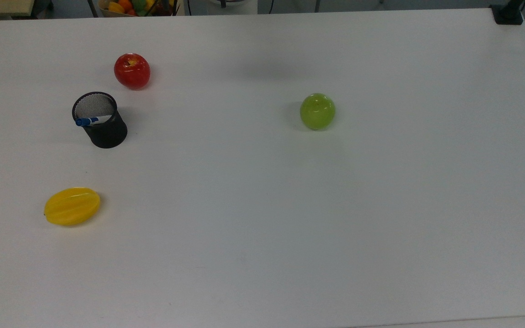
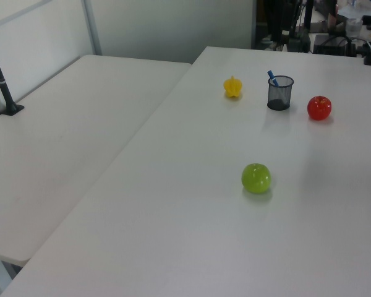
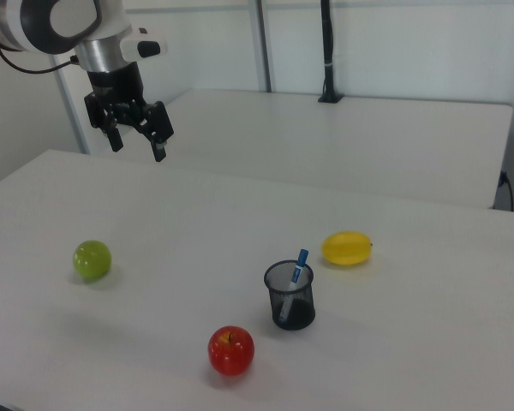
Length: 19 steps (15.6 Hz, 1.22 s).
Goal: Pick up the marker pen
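The marker pen (image 3: 297,276) is standing tilted in the black mesh cup (image 3: 290,297) on the worktop (image 3: 411,342), its blue cap poking above the rim; in the right view the tool (image 3: 137,137) is hanging high over the worktop's far-left part, fingers spread wide and holding nothing; the pen is lying well apart from it, down toward the right view's lower right, its long axis leaning near upright.

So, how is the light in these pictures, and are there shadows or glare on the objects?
Top view: soft even light, a faint shadow beside the green apple, a small highlight on the red apple. Left view: bright, weak shadows under the pen holder. Right view: the hand hangs open above the table; the marker pen shows clearly.
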Each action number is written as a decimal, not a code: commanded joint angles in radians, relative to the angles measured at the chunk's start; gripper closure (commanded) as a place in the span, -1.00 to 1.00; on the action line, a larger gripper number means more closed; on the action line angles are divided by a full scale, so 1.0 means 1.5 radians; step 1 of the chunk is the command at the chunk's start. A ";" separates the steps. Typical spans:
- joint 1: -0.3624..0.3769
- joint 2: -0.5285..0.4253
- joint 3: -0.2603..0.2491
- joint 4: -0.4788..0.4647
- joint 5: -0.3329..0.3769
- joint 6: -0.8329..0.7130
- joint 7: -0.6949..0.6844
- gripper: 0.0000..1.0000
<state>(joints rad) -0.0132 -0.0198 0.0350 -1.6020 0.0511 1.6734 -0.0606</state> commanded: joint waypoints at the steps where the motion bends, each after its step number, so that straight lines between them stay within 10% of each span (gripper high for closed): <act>1: 0.000 -0.015 -0.006 -0.016 -0.005 0.014 -0.009 -1.00; 19: 0.023 -0.002 -0.097 -0.017 -0.006 0.070 -0.017 -1.00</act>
<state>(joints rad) 0.0046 -0.0201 -0.0669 -1.6026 0.0509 1.7126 -0.0690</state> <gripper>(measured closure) 0.000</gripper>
